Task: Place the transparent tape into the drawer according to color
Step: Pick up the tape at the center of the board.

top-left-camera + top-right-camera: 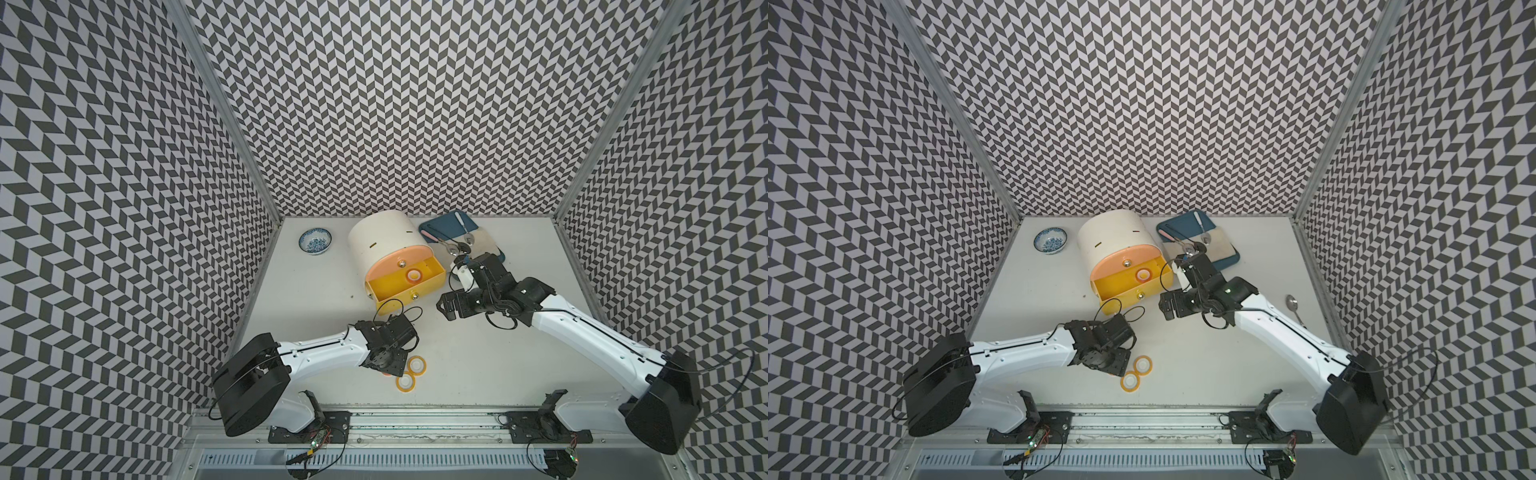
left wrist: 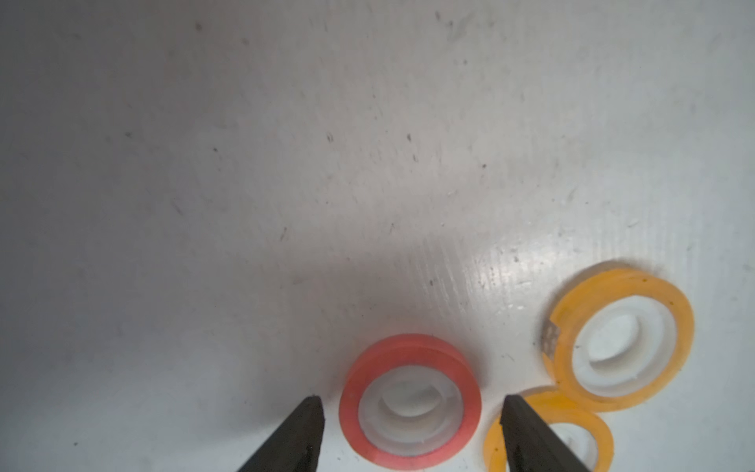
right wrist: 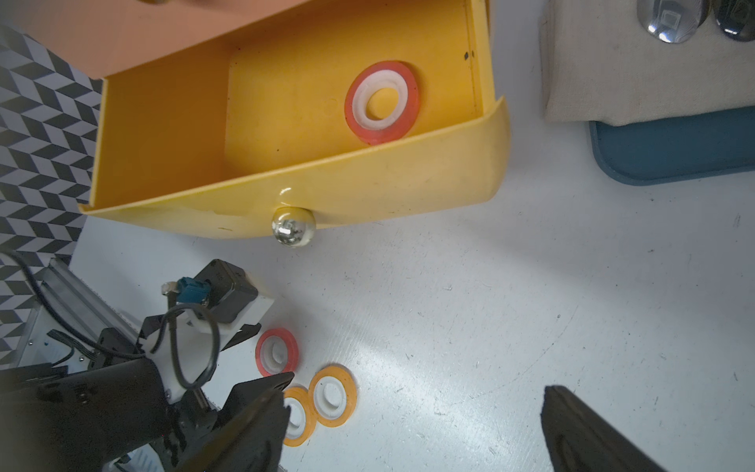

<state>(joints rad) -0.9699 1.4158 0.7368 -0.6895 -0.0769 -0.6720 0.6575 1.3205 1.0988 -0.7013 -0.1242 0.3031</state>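
A pink-red transparent tape [image 2: 409, 400] lies flat on the white table. My left gripper [image 2: 412, 402] is open and straddles it, with a gap on each side. Two yellow-orange tapes [image 1: 417, 365] [image 1: 406, 382] lie touching just beside it; in the left wrist view one finger [image 2: 527, 433] overlaps the nearer one [image 2: 572, 439]. Another pink-red tape [image 3: 382, 102] lies inside the open yellow drawer [image 1: 399, 293] of the cream cabinet [image 1: 382, 237]. My right gripper [image 1: 446, 307] hangs open and empty over the table, right of the drawer front.
The pink drawer [image 1: 399, 259] above the yellow one is shut. A blue-patterned bowl [image 1: 315, 241] stands at the back left. A blue tray [image 1: 440, 226] with a cloth and spoons sits behind my right arm. A loose spoon [image 1: 1293, 305] lies by the right wall.
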